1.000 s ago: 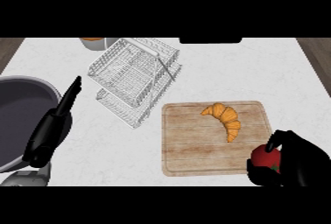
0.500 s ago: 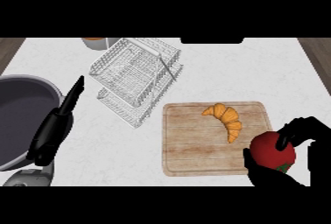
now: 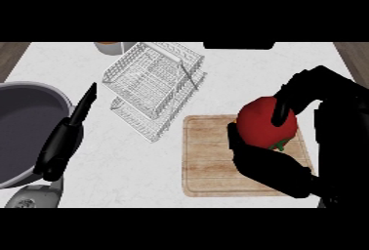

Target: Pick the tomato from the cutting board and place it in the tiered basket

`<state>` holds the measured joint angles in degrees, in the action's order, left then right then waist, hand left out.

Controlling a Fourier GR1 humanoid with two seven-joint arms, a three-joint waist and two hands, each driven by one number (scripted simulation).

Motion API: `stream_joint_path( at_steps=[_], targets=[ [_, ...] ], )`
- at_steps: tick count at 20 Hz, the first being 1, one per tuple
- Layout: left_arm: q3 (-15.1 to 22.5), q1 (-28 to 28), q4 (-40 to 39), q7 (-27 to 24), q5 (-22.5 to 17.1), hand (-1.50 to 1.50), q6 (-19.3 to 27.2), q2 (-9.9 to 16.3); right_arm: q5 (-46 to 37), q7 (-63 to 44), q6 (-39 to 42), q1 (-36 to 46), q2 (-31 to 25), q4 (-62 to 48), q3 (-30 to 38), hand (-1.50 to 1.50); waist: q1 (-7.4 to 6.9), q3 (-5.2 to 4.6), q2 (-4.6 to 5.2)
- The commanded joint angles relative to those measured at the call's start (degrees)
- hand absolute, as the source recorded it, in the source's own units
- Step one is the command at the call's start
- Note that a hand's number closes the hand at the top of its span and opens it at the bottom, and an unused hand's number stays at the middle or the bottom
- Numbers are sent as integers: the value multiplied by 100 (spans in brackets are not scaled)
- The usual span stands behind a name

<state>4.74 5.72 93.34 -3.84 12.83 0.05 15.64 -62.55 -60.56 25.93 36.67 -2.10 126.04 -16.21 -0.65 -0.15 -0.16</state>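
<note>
Nearest us, at the right of the head view, we see the right hand [image 3: 288, 168] raised above the board [image 3: 209, 166]. Its thumb and fingers curl round the tomato [image 3: 261, 119], which it holds up over the board's right part, clear of the wood. One finger lies across the tomato's right face, and the thumb cups it from below and from the left. A bit of green shows at the tomato's underside. Hand and tomato hide much of the board's right half.

At the lower left we see the left hand [image 3: 63, 141], fingers straight and pointing up the view, holding nothing. It lies over the right rim of a grey pot [image 3: 22, 122] at the left edge.

Farther off, left of the board's far corner and well apart from the tomato, stands the wire basket [image 3: 155, 80], tilted in the view, its tiers showing one beyond the other. At the far edge, just past the basket's left corner, we make out a pale grey cup with something orange inside [image 3: 110, 47].
</note>
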Motion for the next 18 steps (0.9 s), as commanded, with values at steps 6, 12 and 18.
stream_joint_path(
  at_steps=[6, 12, 18],
  targets=[
    [45, -141, 70, -115, 34, 0, -42, -66, 605, -1315, -181, 2306, 205, -2138, 680, 150, -116, 2, 6],
    [14, 54, -82, -148, 28, 0, -139, -42, 983, -1153, -1021, 3422, 207, -3911, 1216, 150, -206, -2, 57],
    [121, 129, -115, -101, 138, 0, -77, -189, 1265, -647, -1826, 3979, 208, -5698, 1282, 150, -224, 0, 81]
  ],
)
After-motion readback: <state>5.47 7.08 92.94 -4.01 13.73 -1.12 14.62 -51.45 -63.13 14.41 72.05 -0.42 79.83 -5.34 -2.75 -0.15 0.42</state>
